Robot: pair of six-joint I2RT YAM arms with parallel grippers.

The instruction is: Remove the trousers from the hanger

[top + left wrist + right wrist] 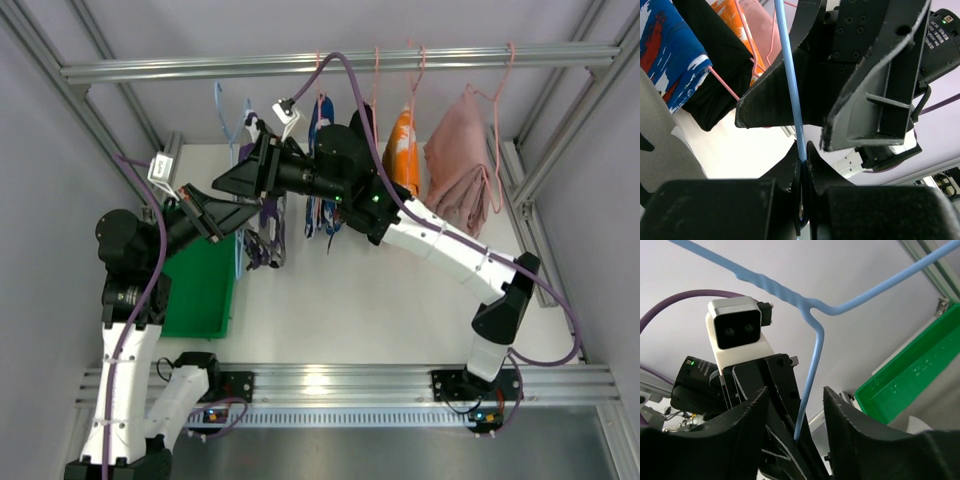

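Observation:
The light-blue wire hanger [790,295] shows its twisted neck in the right wrist view, with one wire running down from it. My left gripper [804,150] is shut on that wire [790,75]. My right gripper [796,392] straddles the same wire just above, jaws apart and not touching it; its black fingers [770,105] fill the left wrist view. From above, both grippers meet left of centre, the right gripper [232,182] next to the left gripper [210,218]. The purple, white and dark print trousers [268,238] hang below them.
A green bin [200,285] lies on the table at the left, under my left arm. A metal rail [330,65] crosses the back. On it hang a blue-and-white garment [670,55], a black one [715,75], an orange one [402,150] and a pink one [460,170].

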